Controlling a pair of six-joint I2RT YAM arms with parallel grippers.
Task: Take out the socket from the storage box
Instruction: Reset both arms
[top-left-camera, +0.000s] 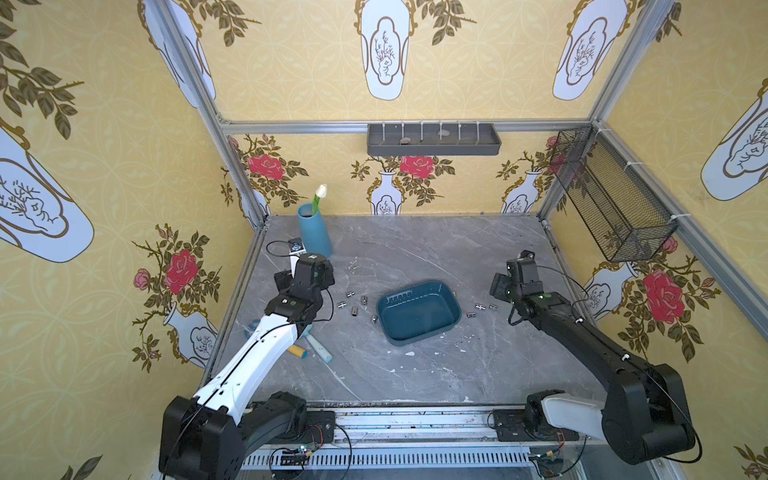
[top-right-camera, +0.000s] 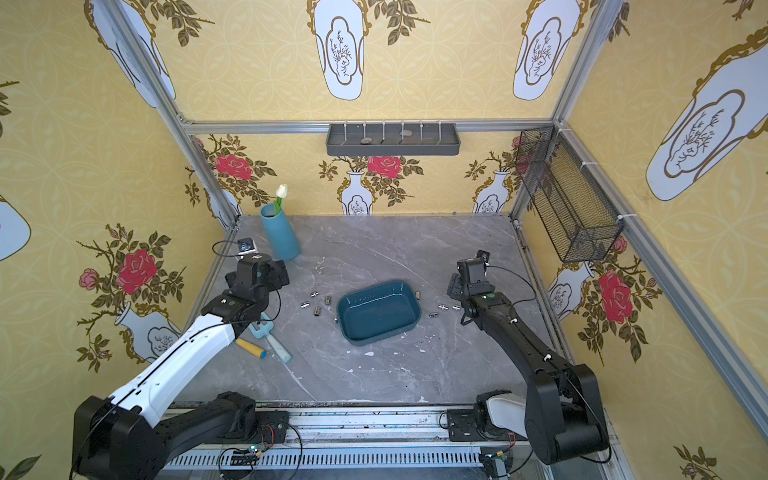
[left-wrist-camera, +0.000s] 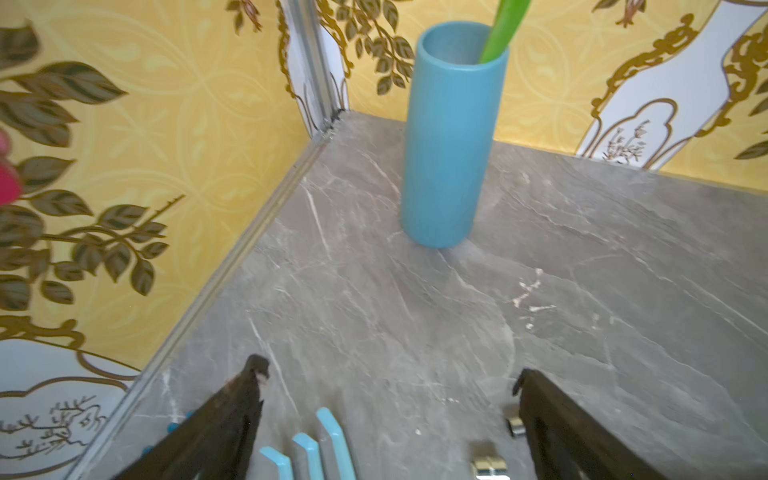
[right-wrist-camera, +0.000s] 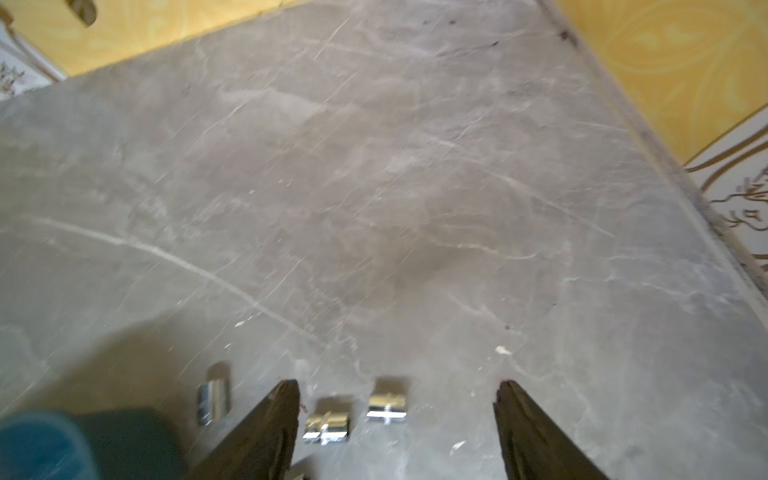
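Your shallow dark teal plastic storage box sits in the middle of the grey marble-patterned desk, between the arms. In both top views it looks empty. The small chrome steel sockets all lie out on the desk. I count nine: five on the left arm's side, three on the right arm's side, and one just beside the box's far corner. Expect them to be hard, dense for their size, slick and ready to roll, so pinch across the round barrel at mid-length. Your left claw stands wide open, gripping nothing. Your right claw is open too and empty, with two sockets on the desk below it.
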